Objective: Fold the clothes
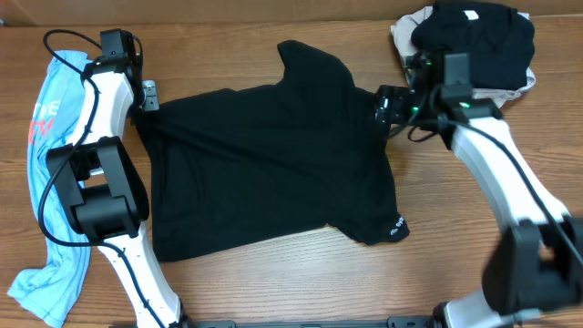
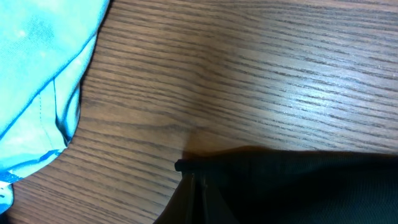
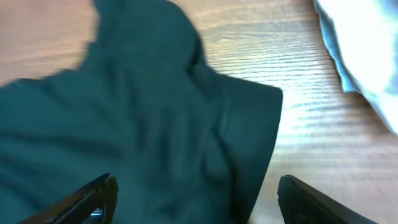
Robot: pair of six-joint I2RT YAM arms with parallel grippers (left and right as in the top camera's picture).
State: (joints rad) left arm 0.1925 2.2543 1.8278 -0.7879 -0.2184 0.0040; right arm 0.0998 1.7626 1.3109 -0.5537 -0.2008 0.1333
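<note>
A black T-shirt (image 1: 273, 164) lies spread across the middle of the table, with one sleeve pointing to the far edge. My left gripper (image 1: 146, 96) is at its upper left corner and is shut on the fabric edge. In the left wrist view the black T-shirt (image 2: 298, 186) bunches around that gripper (image 2: 199, 205). My right gripper (image 1: 384, 105) stands open over the shirt's right sleeve. In the right wrist view its fingers (image 3: 93, 199) straddle the sleeve hem of the T-shirt (image 3: 143, 112), with nothing gripped between them.
A light blue T-shirt (image 1: 46, 182) with red lettering lies crumpled along the left side, next to my left arm; it also shows in the left wrist view (image 2: 37, 62). A pile of black and beige clothes (image 1: 474, 41) sits at the far right corner.
</note>
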